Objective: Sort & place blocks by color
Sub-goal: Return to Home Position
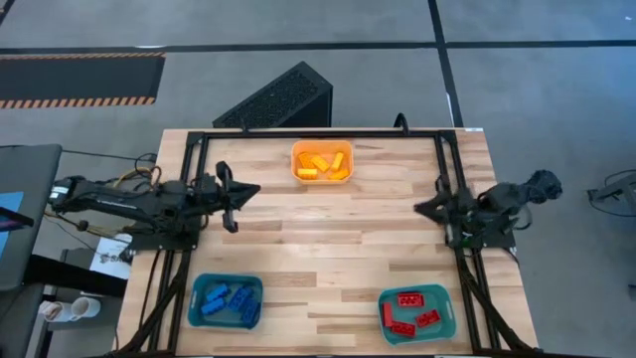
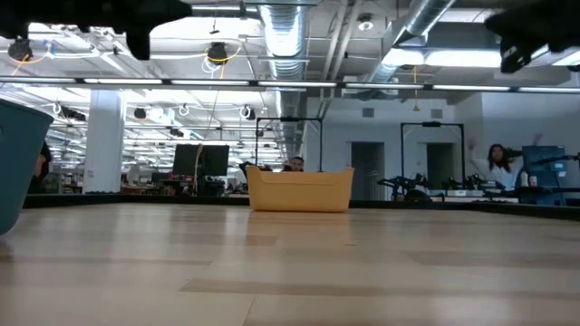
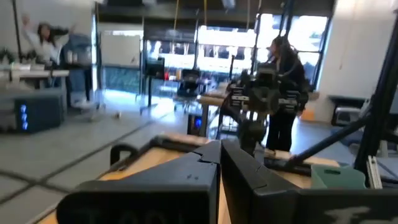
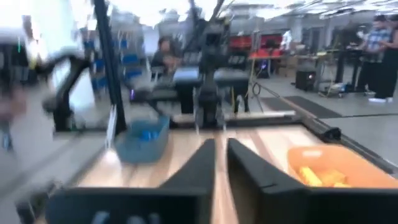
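Yellow-orange blocks [image 1: 323, 166] lie in the orange bin [image 1: 321, 147] at the table's far middle. Blue blocks [image 1: 227, 301] lie in the teal bin [image 1: 196, 288] at the near left, and red blocks [image 1: 410, 310] in the teal bin [image 1: 447, 316] at the near right. My left gripper [image 1: 253, 188] hangs above the table's left side, level and pointing right, shut and holding nothing [image 3: 219, 147]. My right gripper [image 1: 418, 207] hangs above the right side, pointing left, fingers close together with nothing between them [image 4: 220, 144].
A black frame [image 1: 318, 133] runs along the table's far edge and down both sides. A black perforated box [image 1: 278, 99] stands on the floor beyond the far edge. The bare wooden top [image 1: 328, 239] lies between the two arms. People stand in the room behind.
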Available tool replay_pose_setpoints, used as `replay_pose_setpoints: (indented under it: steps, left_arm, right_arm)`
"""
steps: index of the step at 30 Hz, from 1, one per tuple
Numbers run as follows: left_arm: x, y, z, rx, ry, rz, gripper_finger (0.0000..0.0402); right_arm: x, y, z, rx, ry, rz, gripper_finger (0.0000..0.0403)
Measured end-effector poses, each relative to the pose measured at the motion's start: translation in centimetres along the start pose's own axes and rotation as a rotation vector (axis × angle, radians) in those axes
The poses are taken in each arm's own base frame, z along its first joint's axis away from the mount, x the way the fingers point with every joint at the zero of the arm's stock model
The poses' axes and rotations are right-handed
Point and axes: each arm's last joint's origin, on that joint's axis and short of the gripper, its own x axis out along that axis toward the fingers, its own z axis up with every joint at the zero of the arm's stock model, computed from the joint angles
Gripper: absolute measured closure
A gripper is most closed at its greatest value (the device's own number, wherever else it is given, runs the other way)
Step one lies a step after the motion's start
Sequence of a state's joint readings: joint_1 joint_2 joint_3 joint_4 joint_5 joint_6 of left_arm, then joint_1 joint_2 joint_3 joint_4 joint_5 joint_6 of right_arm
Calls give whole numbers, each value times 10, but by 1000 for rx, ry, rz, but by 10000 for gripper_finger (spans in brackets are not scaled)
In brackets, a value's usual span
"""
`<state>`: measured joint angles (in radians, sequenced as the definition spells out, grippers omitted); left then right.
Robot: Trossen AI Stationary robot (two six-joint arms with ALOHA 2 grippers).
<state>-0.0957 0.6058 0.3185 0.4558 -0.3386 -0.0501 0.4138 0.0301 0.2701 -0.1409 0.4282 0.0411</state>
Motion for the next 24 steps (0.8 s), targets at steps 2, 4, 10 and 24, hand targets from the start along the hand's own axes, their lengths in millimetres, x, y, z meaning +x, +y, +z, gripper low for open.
replay_pose_setpoints:
  steps: [2,4,10,24]
  left_arm:
    - [-6,2,0,-13,26,26,401]
    - [-11,5,-5,-28,24,44,401]
    - [-21,9,-25,-25,-33,34,401]
    - [-41,17,-62,-71,-33,1,401]
  right_arm:
    - [4,3,-15,-67,21,15,374]
    - [7,5,-24,-110,-10,31,393]
    - [11,10,-44,-238,-132,165,387]
    - [15,3,-66,-239,3,142,398]
